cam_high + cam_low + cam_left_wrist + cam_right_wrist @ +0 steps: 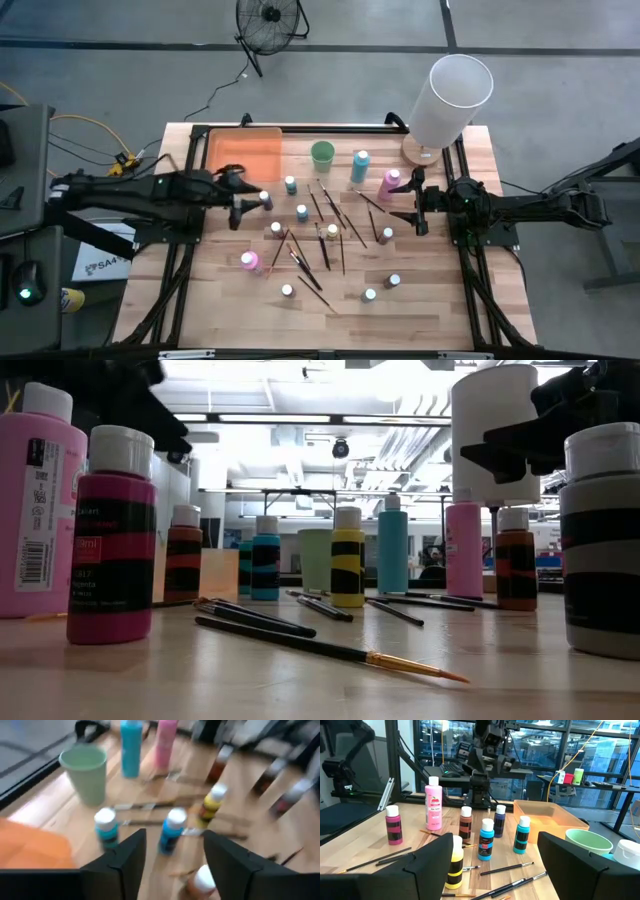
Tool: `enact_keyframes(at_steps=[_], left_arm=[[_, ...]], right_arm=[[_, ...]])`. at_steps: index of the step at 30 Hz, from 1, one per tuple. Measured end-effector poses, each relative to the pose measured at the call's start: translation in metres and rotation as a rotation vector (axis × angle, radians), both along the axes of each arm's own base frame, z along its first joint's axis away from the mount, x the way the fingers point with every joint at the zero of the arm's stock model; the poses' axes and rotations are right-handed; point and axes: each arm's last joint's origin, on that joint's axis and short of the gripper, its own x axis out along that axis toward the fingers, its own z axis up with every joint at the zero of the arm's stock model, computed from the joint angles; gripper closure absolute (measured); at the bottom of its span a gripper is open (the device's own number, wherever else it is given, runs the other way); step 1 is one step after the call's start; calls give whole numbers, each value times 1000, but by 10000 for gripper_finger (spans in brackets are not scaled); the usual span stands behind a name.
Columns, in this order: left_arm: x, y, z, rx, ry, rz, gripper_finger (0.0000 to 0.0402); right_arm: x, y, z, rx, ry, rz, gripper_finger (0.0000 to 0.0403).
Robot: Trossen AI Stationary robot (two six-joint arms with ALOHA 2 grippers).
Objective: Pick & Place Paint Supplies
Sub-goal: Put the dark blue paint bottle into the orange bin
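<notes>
- The left tool hovers over the left side of the bench, just beside the orange tray. Its fingers are spread and nothing sits between them.
- A small bottle with a pale cap stands right at the left tool's fingertips. Judged risk: a descent slightly off centre could clip the cap and tip the bottle over.
- Two small blue bottles stand close together ahead of the left tool. Closing on one could nudge its neighbour.
- Thin dark-handled brushes lie scattered across the middle of the bench, some crossing each other. A knocked bottle could roll into them and shift them.
- The right tool waits over the right side of the bench, fingers spread wide and empty. A tall pink bottle stands just beside it, so a careless sideways move might topple it.
- The tall blue bottle and green cup stand near the back edge, next to the tray. A carried bottle swung low could strike them.
- A large white cylinder stands at the back right corner, close to the right arm's path.
</notes>
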Motion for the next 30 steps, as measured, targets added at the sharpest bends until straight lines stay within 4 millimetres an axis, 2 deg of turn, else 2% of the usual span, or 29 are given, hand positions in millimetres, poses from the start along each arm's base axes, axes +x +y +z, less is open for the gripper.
enact_keyframes(at_steps=[6, 9, 15, 23, 26, 30], left_arm=[[35, 2, 7, 11, 310, 72, 123], [50, 3, 8, 6, 428, 108, 107], [80, 14, 12, -58, 672, 204, 122], [116, 52, 26, -348, 883, 348, 146], [128, 62, 22, -439, 937, 381, 148], [141, 66, 2, -513, 1018, 401, 148]], right_arm=[[0, 0, 0, 0, 0, 0, 117], [0, 0, 0, 0, 0, 0, 117], [0, 0, 0, 0, 0, 0, 117], [0, 0, 0, 0, 0, 0, 117], [0, 0, 0, 0, 0, 0, 117], [0, 0, 0, 0, 0, -1, 117]])
